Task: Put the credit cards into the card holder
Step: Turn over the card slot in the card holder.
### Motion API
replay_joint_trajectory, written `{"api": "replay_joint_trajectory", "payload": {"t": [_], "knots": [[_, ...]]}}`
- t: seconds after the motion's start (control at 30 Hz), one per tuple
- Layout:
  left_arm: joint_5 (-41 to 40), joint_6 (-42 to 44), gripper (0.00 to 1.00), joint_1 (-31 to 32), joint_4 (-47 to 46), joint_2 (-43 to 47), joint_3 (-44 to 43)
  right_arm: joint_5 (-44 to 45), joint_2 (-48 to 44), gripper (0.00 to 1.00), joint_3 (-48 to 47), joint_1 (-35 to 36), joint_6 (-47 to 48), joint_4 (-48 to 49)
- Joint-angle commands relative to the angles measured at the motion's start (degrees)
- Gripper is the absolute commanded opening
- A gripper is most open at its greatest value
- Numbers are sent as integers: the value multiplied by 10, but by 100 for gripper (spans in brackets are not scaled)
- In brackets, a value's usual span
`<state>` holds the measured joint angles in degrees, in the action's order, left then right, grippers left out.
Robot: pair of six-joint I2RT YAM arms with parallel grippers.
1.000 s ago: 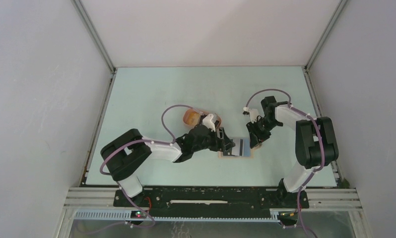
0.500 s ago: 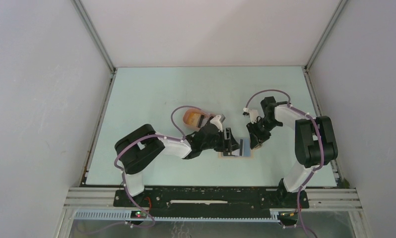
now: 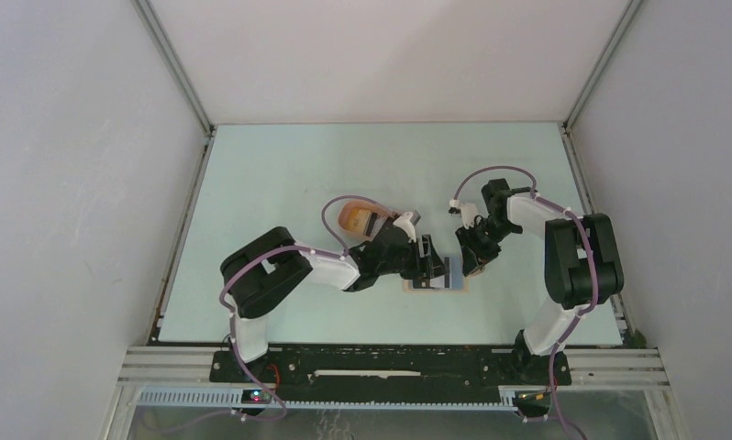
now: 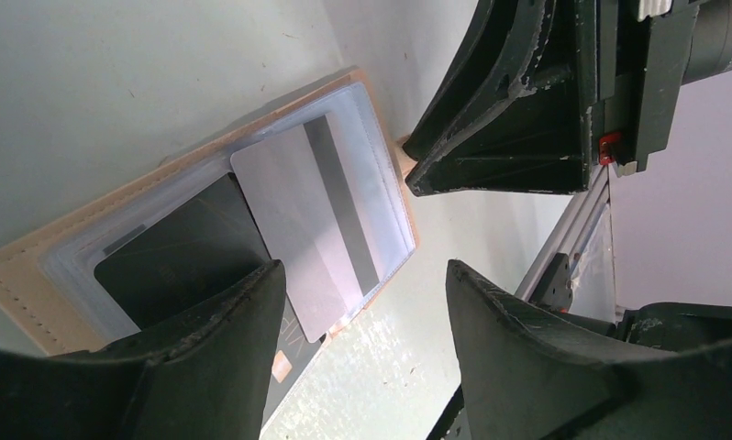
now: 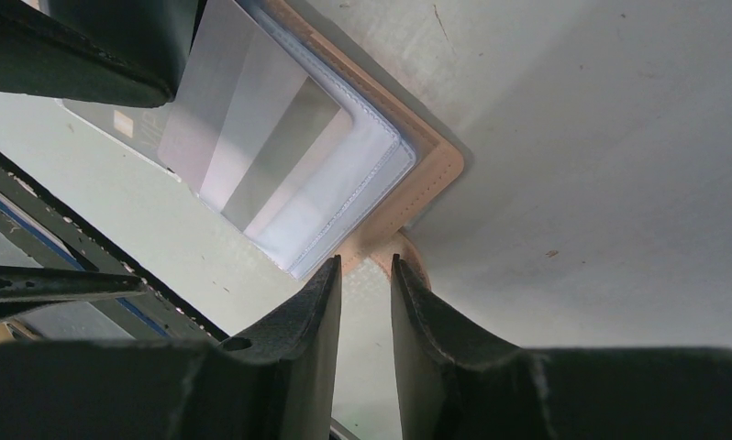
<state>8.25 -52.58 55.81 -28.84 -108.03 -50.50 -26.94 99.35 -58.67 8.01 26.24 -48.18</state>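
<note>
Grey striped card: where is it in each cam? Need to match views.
Top external: grey striped card at table centre, on the open card holder, between the arms.
Left wrist: mid-frame, beside a black card.
Right wrist: upper left.
Shared landmark: the holder's tan rim.
</note>
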Motion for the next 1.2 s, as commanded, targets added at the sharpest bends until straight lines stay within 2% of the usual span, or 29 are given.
{"api": "replay_joint_trajectory", "payload": {"t": [0.0, 0.6, 0.9, 1.17], "knots": [[10, -6, 70, 3, 27, -15, -24, 2, 4, 34, -18, 1, -7, -6], [33, -7, 70, 4, 27, -44, -60, 2, 4, 34, -19, 5, -7, -6], [32, 0, 70, 7, 20, -25, -55, -1, -2, 34, -19, 5, -7, -7], [-13, 34, 71, 7, 84, 1, -53, -1, -2, 35, -19, 5, -6, -7]]}}
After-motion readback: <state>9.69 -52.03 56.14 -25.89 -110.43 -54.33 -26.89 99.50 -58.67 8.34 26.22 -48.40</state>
